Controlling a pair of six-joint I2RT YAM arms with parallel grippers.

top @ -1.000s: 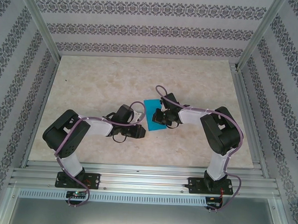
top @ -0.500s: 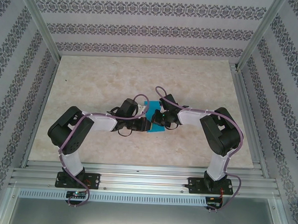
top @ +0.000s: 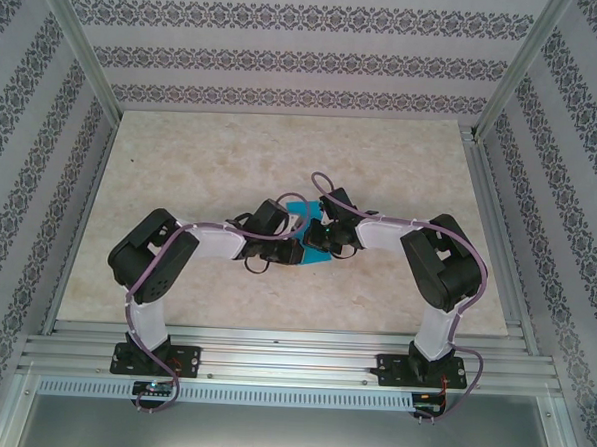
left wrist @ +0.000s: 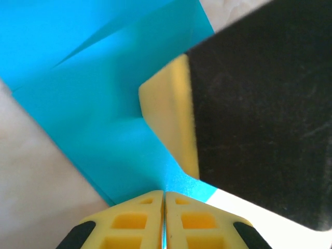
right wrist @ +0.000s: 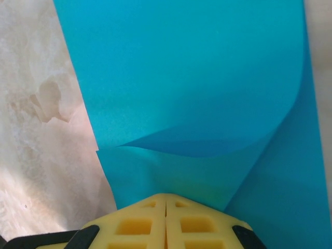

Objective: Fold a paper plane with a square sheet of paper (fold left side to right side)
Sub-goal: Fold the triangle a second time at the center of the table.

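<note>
Scene: Two robot arms meet over a square sheet of paper, bright cyan-blue, on a pale marbled surface.
Sheet: It rests on the surface with both wrists over it. In the overhead view, blue shows past them on the sheet's far side and again on its near side.
Left pincer: The yellow fingers are pressed together at the sheet's edge, with a thin sliver of blue caught in the seam between them.
Right pincer: The fingers are pressed together, pinching a part of the sheet that rises off the flat part in a smooth curl up to the fingertips.
Meeting point: From the left wrist, one yellow pad of the right pincer stands over the sheet, close beside the left pincer's tips.
Paper's shape: The sheet is not flat. From the left wrist one blue layer overlaps another along a slanted edge, and from the right wrist the lifted part bows over the layer beneath.
</note>
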